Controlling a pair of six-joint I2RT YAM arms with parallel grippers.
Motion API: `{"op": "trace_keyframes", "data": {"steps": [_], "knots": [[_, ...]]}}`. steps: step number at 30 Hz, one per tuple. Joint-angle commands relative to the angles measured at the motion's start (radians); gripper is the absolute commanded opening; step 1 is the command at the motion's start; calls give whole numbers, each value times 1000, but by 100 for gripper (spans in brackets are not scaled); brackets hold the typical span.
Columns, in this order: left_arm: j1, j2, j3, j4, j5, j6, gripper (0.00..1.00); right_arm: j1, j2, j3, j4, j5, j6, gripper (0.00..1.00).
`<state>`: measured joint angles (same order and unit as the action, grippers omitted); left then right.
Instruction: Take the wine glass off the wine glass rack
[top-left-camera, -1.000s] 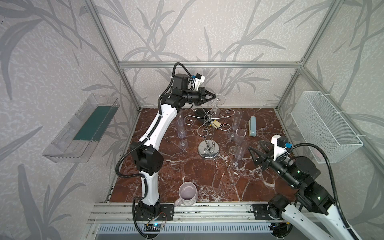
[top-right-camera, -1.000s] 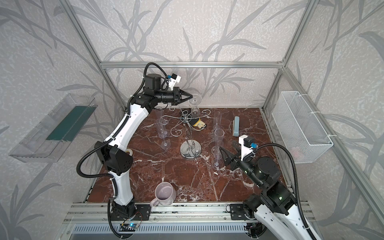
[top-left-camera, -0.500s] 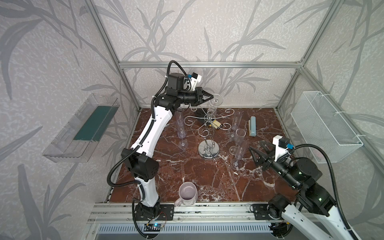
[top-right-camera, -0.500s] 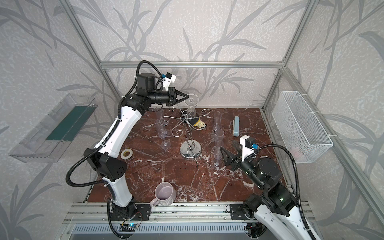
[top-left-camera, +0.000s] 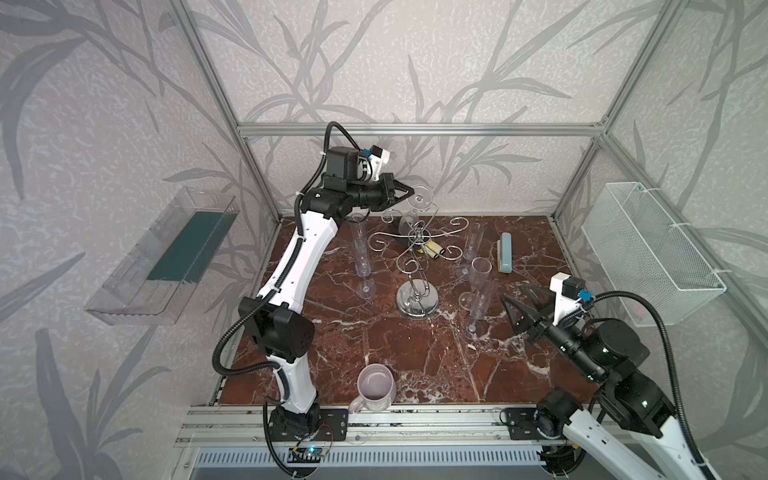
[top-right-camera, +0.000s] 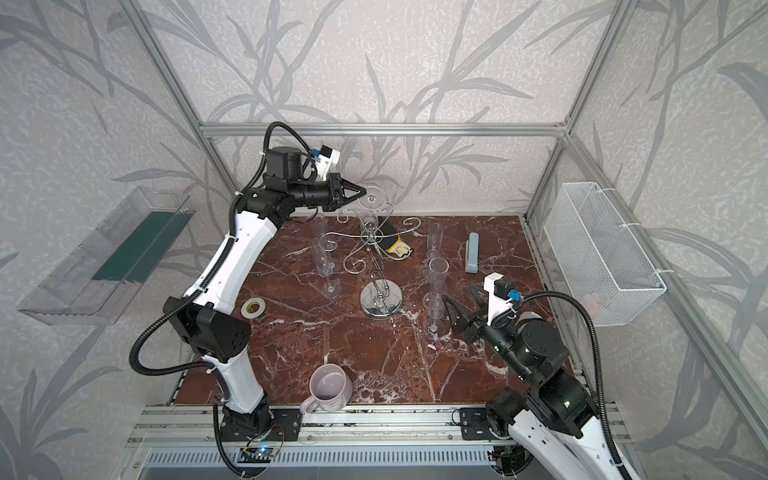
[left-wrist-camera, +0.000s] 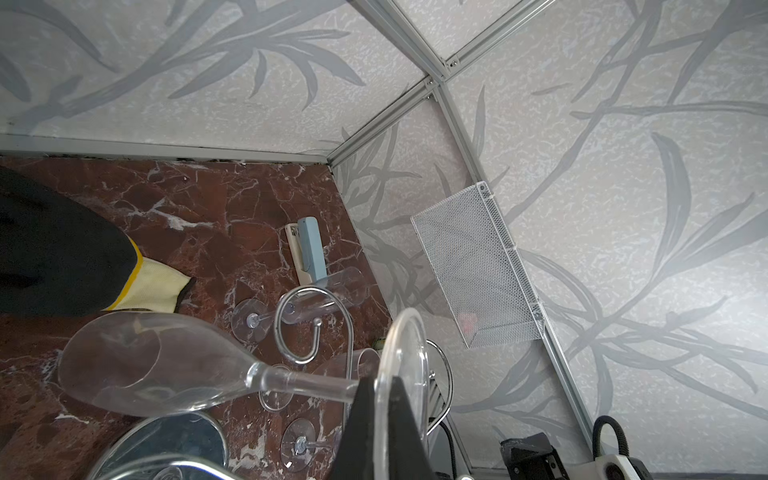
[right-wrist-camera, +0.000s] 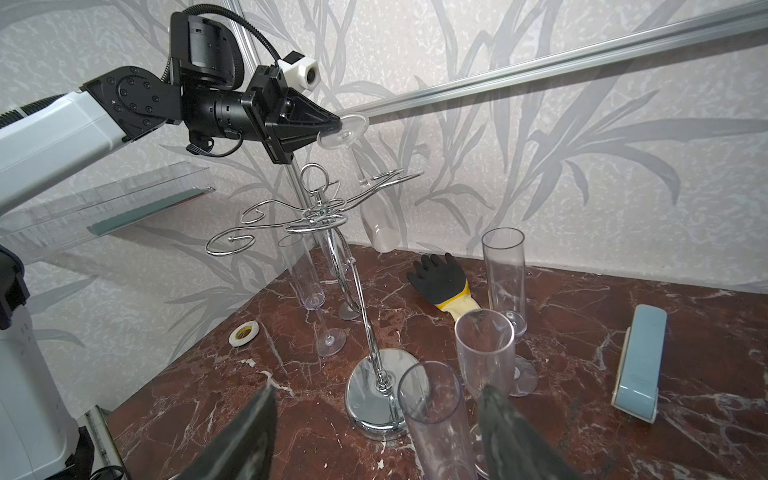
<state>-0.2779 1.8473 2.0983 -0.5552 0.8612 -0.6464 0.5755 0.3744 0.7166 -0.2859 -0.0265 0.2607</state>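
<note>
Nudged leftward in the last second, the left gripper (top-left-camera: 409, 192) stays clamped on the glass (top-left-camera: 420, 199) by its foot, above the rack (top-left-camera: 417, 301) in both top views; the right gripper (top-left-camera: 521, 298), jaws apart, waits high at the right. Left wrist: the long axis runs foot to bowl. Right wrist: bowl hangs down, tilted, stem seemingly beside a scroll arm, so lift-off wants an outward draw.

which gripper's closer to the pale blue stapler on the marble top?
Right. The right gripper sits open high above and in front of the pale blue stapler. The left gripper is high at the back, above the chrome wire rack, shut on the clear wine glass's foot.
</note>
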Motion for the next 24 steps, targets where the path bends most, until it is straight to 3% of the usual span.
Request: {"op": "trace_keyframes", "data": {"steps": [1, 13, 19, 24], "knots": [[14, -23, 29, 87, -1, 9, 0, -3, -12, 6, -13, 10, 0, 74], [26, -4, 169, 74, -76, 164, 0, -3, -1, 38, -10, 17, -18, 74], [-4, -85, 126, 83, -139, 316, 0, -3, 65, 105, 13, -1, -23, 74], [-80, -224, -22, 142, -268, 492, 0, -2, 148, 199, 21, -27, -22, 74]]}}
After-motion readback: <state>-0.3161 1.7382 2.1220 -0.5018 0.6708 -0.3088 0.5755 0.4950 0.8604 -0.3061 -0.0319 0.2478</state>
